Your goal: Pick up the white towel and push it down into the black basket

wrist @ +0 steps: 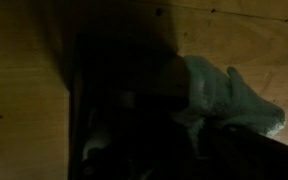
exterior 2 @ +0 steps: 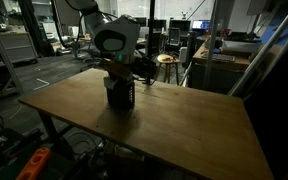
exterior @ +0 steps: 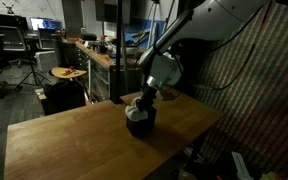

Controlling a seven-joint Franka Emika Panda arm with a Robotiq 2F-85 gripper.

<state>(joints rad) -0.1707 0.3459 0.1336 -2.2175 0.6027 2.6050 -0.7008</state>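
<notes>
White towel (wrist: 234, 100) sits bunched in the mouth of the black basket (exterior: 139, 122), one fold spilling past its rim in the wrist view; the fingers (exterior: 145, 97) are closed together at the basket top, and any hold on the cloth cannot be told. The basket stands on the counter (exterior 2: 184, 120), apart from every edge; open wood surrounds it.

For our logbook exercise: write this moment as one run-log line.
claw: shut, above black basket | white towel: partly in basket, part sticking out
</notes>
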